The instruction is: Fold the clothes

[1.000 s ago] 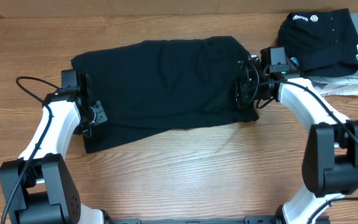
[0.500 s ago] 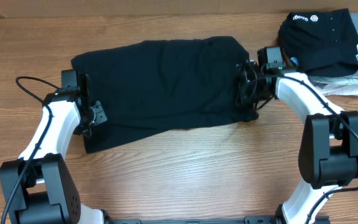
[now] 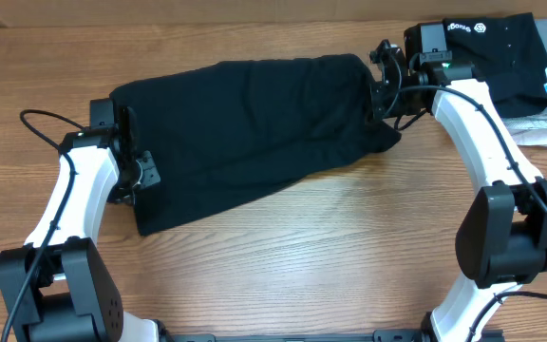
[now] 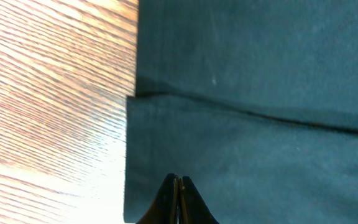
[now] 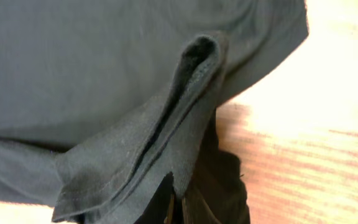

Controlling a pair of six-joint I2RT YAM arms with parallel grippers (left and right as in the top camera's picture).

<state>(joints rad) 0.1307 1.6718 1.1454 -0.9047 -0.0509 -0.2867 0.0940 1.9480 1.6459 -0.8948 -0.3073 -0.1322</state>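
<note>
My two arms: white shells over black joints.
The left arm (image 3: 76, 195) and the right arm (image 3: 478, 119) each wore smooth white covers between black motor housings. Each rose from a bulky black base (image 3: 60, 285). Thin black cables (image 3: 38, 122) looped alongside, and my fingers (image 4: 165, 205) were dark wedges tapering to narrow tips.

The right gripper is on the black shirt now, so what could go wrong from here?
The right gripper pinches only a thin fold of the T-shirt, so the soft fabric might slip out on a lift.
The folded black garment lies right beside that arm, so a swing could knock it.
The left gripper is shut above the shirt near its edge, so it has no hold on the fabric.
</note>
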